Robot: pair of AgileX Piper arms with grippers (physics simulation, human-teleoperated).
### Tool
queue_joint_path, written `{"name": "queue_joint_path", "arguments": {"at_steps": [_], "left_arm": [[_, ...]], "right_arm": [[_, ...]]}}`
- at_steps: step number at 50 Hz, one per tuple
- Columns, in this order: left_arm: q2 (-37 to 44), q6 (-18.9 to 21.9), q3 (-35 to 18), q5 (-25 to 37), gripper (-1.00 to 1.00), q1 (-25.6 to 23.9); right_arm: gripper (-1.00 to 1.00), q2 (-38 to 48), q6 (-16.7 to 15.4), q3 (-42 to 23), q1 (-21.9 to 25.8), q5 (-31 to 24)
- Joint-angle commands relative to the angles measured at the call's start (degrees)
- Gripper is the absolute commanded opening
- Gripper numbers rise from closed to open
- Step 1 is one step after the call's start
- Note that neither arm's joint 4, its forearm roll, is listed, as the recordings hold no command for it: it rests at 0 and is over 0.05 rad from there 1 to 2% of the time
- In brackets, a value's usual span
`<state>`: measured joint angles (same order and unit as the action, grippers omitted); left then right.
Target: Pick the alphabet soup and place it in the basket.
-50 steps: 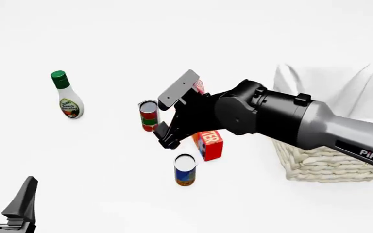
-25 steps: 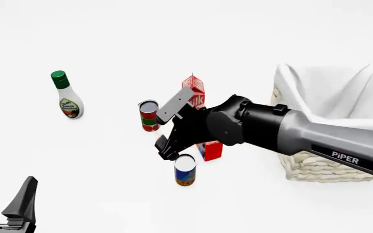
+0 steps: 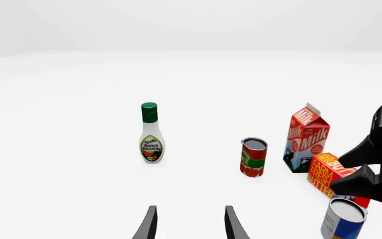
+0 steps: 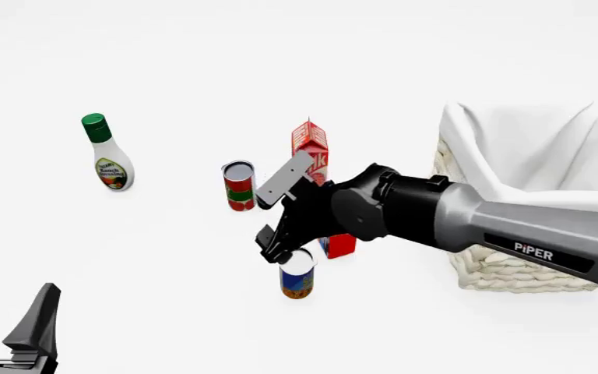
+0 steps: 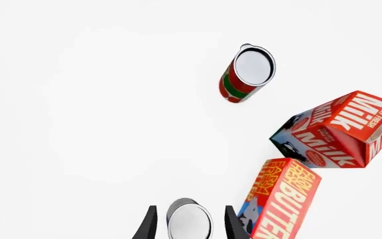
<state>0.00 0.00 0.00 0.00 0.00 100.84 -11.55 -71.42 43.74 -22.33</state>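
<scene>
The left gripper (image 4: 8,312) sat low, well to the left of the alphabet soup (image 4: 297,274), its fingers spread apart and holding nothing. The ranch dressing bottle (image 4: 105,153) stood far left of the soup can, the red tomato can (image 4: 239,185) just behind and left of it. The right gripper (image 4: 283,253) angled steeply down from the right, its open fingers just above the soup can's top without closing on it. The butter box (image 4: 339,245) and milk carton (image 4: 311,146) stood behind the soup. The basket (image 4: 507,269) was well to its right.
</scene>
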Motion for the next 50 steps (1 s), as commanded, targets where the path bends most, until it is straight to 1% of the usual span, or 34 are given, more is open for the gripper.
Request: {"name": "queue_joint_path", "arguments": {"at_steps": [1, 9, 18, 25, 32, 37, 38, 39, 50], "left_arm": [[0.0, 0.0, 0.0, 0.0, 1.0, 0.0], [0.0, 0.0, 0.0, 0.0, 1.0, 0.0], [0.0, 0.0, 0.0, 0.0, 1.0, 0.0], [0.0, 0.0, 0.0, 0.0, 1.0, 0.0], [0.0, 0.0, 0.0, 0.0, 1.0, 0.0], [0.0, 0.0, 0.0, 0.0, 1.0, 0.0], [0.0, 0.0, 0.0, 0.0, 1.0, 0.0], [0.0, 0.0, 0.0, 0.0, 1.0, 0.0], [0.0, 0.0, 0.0, 0.0, 1.0, 0.0]], "right_arm": [[1.0, 1.3, 0.5, 0.9, 0.0, 1.4], [1.0, 2.4, 1.2, 1.6, 0.4, 2.2], [1.0, 3.0, 1.5, 2.8, -0.4, 3.3], [1.0, 3.1, 1.3, 3.6, -0.9, 3.8], [1.0, 3.0, -0.5, 4.8, -2.9, 4.4], [1.0, 3.8, 0.1, 5.3, -2.4, 5.2], [1.0, 5.1, 0.9, 5.7, -1.7, 5.5], [1.0, 5.1, 1.0, 5.8, -1.6, 5.6], [1.0, 5.5, 1.2, 6.2, -1.6, 6.2]]}}
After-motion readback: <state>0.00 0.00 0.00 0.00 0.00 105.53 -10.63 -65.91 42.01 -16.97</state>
